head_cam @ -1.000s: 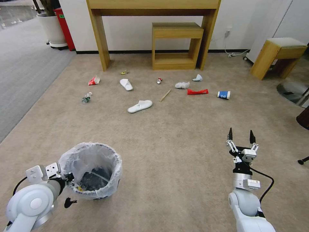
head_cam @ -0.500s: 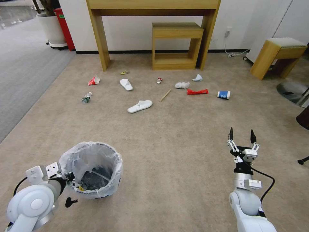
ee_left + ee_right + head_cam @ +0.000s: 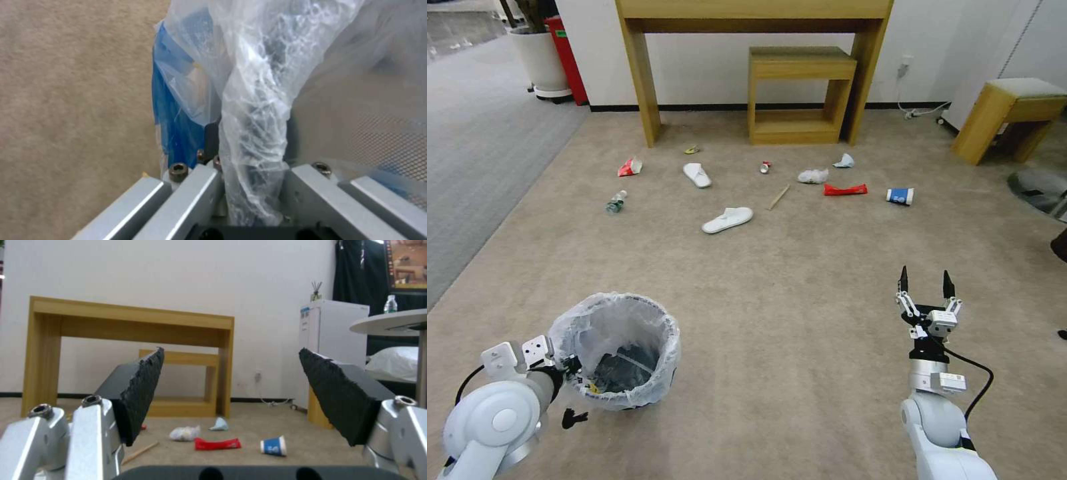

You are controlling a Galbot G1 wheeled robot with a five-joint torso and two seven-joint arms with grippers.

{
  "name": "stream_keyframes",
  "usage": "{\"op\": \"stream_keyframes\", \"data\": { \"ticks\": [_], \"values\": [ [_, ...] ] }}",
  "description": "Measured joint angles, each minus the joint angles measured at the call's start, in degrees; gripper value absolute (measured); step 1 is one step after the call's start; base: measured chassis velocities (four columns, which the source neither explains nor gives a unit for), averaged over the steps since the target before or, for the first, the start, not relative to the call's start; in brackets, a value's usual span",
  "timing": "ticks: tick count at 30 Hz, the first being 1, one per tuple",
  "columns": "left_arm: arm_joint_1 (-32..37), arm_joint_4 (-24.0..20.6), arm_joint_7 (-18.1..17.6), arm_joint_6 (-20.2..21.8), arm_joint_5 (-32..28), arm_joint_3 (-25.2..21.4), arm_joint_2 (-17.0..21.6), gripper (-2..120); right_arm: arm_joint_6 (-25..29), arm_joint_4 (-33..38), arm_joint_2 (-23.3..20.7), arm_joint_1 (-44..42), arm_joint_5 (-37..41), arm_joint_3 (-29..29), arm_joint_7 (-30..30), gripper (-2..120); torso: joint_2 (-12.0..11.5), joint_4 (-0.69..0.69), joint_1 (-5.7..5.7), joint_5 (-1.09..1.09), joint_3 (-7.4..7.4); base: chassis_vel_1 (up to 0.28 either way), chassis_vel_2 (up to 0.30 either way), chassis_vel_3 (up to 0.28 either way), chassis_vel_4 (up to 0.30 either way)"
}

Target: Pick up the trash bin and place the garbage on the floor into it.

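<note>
- The trash bin (image 3: 616,353), a small round dark bin lined with a crinkled translucent white plastic bag, sits low at the robot's left, near its base, with a blue base showing in the left wrist view.
- The left gripper (image 3: 568,373) is closed on the bin's near rim; from the wrist, the bag-wrapped rim (image 3: 253,140) runs straight between its metal fingers.
- Whether the bin is lifted clear of the floor or resting on it cannot be told.
- The bin looks nearly empty, with a few small scraps at the bottom.
- The right gripper (image 3: 924,285) hangs over bare carpet at the robot's right, its black fingers spread apart and holding nothing.
- The garbage lies well ahead in a loose band: two white slippers (image 3: 727,219), a wooden stick (image 3: 779,197), a crumpled tissue (image 3: 813,176), a red wrapper (image 3: 845,190), a blue paper cup (image 3: 900,195), a crushed clear bottle (image 3: 616,202), a red-and-white carton (image 3: 630,167) and a small red can (image 3: 766,167).
- By my reading, the bin is in hand and every piece of litter is left to collect.
- The floor (image 3: 800,280) is beige-brown short-pile carpet, meeting grey striped carpet (image 3: 474,167) on the left.
- A tall wooden desk (image 3: 754,60) with a smaller wooden shelf (image 3: 800,93) under it stands against the white back wall.
</note>
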Motion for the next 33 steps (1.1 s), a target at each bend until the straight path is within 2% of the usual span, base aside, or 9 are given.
{"op": "stream_keyframes", "data": {
  "ticks": [33],
  "values": [
    [-0.6, 1.6, 1.3, -0.5, 1.6, 0.5, -0.2, 0, 0.6, -1.7, 0.4, 0.7, -0.4, -0.2, -0.9, 79, 0.0, -0.02, 0.00, -0.01, 0.00, 0.107, 0.102, -0.104, -0.106]
  ]
}}
